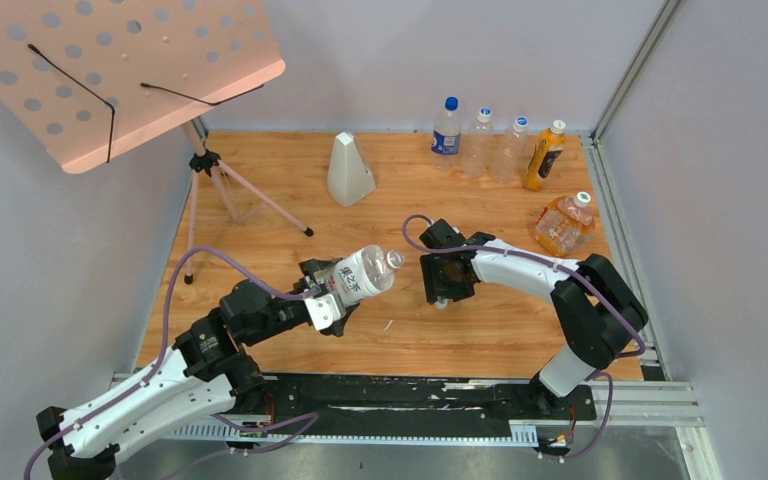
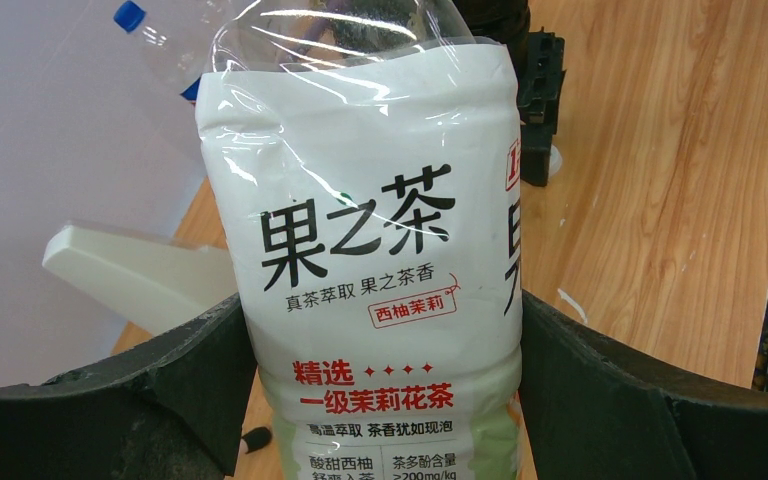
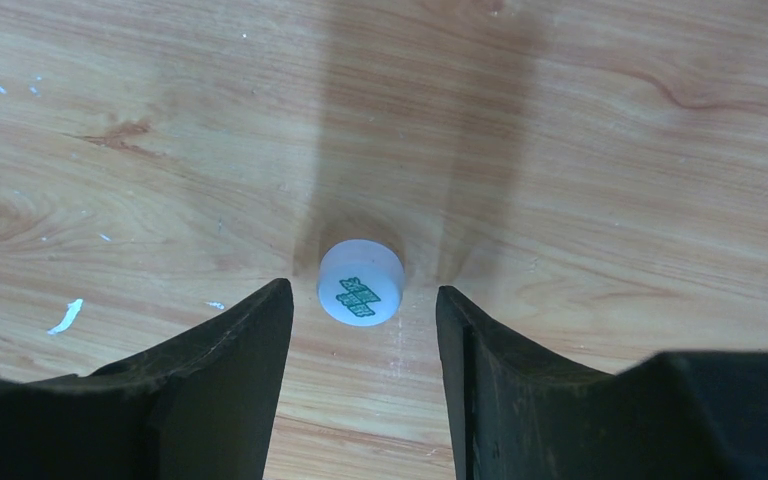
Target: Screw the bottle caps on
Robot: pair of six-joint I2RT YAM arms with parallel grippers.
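Filling the left wrist view, the large bottle [image 2: 360,250], clear with a white label printed in black and red, is clamped around its body by the left gripper [image 1: 332,297]. That arm holds it tilted above the table [image 1: 480,340], neck toward the right arm. The right gripper [image 3: 362,300] points straight down, jaws parted around a white cap [image 3: 360,283] with green print that lies flat on the wood, untouched.

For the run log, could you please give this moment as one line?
left tool: shut on large bottle, tilted | right tool: open around white cap on table
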